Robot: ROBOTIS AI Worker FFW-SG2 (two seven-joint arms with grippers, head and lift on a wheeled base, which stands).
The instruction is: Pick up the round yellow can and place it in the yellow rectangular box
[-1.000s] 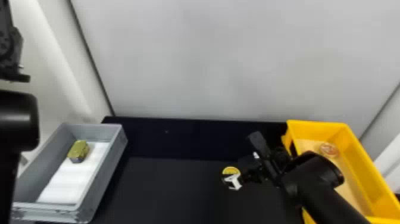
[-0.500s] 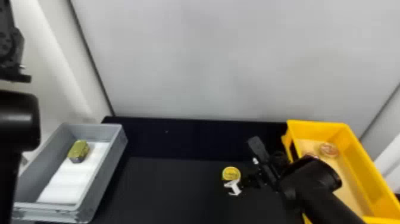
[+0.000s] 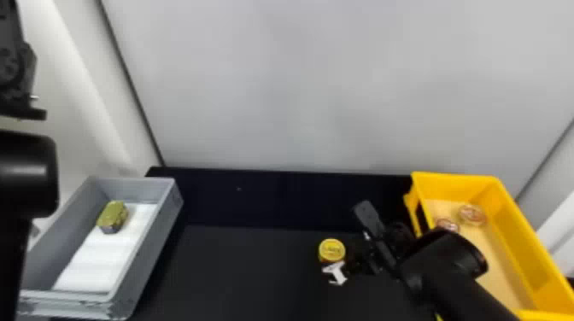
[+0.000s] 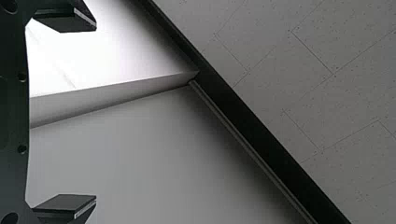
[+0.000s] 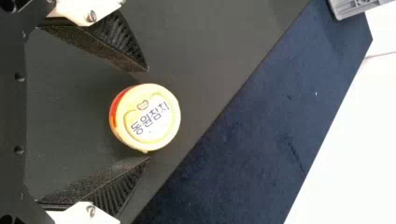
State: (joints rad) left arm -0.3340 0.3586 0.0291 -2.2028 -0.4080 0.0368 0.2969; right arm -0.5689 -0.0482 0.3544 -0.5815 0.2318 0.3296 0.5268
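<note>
The round yellow can stands on the black table, left of the yellow rectangular box. My right gripper is low beside the can, coming from the right. In the right wrist view, the can lies between the spread fingertips of my right gripper, with a gap to each finger. My left gripper is parked high at the far left; in the left wrist view, the left gripper is open and holds nothing.
The yellow box contains round reddish-clear lids or cans, partly behind the right arm. At the left is a grey bin with a yellow-green block-shaped can on white lining. A pale wall rises behind the table.
My right gripper has shifted slightly toward the robot, and its white fitting has slid off the can's top, uncovering more of the lid. The left arm looks unchanged.
</note>
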